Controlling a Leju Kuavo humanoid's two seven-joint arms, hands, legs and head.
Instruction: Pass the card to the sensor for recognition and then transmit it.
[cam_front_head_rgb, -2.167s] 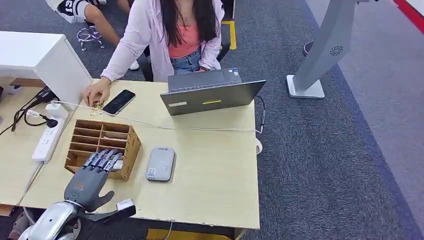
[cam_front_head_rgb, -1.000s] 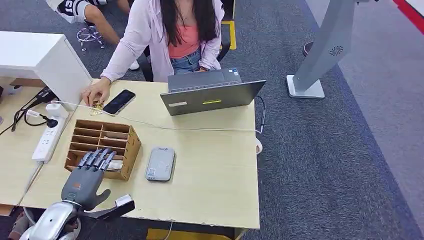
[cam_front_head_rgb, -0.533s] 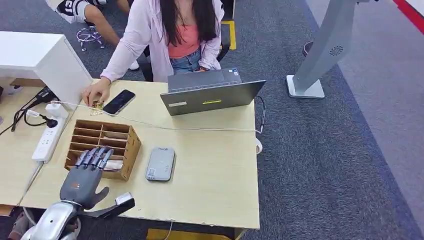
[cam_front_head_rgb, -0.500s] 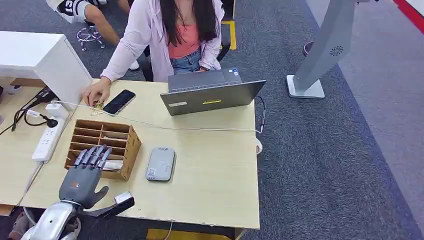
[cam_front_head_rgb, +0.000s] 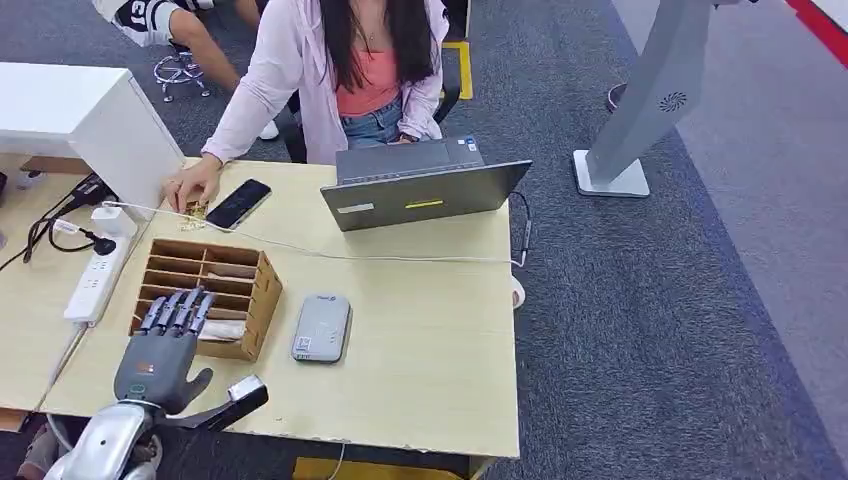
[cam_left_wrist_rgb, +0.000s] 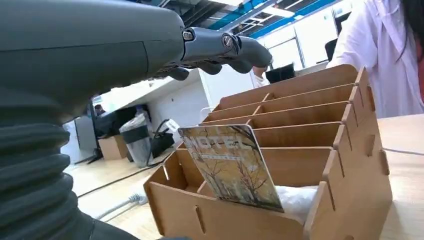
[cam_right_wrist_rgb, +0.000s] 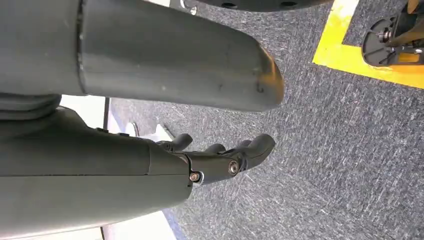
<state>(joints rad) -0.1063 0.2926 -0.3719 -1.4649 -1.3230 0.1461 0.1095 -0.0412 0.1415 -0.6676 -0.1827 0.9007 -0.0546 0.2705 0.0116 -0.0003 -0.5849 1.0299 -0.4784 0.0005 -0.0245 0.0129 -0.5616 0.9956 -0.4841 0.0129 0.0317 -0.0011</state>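
Observation:
A card (cam_left_wrist_rgb: 231, 167) printed with bare trees stands tilted in the nearest slot of the wooden organizer (cam_front_head_rgb: 257, 287), which also fills the left wrist view (cam_left_wrist_rgb: 350, 150). My left hand (cam_front_head_rgb: 160, 350) hovers over the organizer's near left corner with its fingers (cam_left_wrist_rgb: 220, 47) stretched out and apart, above the card and holding nothing. The grey card sensor (cam_front_head_rgb: 322, 327) lies flat on the table just right of the organizer. My right hand (cam_right_wrist_rgb: 220, 157) hangs beside my body over the carpet, fingers loosely extended and empty.
A person sits at the table's far side with one hand by a black phone (cam_front_head_rgb: 238, 203). An open laptop (cam_front_head_rgb: 425, 185) stands behind the sensor, and a white cable (cam_front_head_rgb: 400, 258) crosses the table. A power strip (cam_front_head_rgb: 93, 280) lies at the left.
My left hand has drifted slightly left, still over the organizer's front edge. The card, sensor and person have stayed put.

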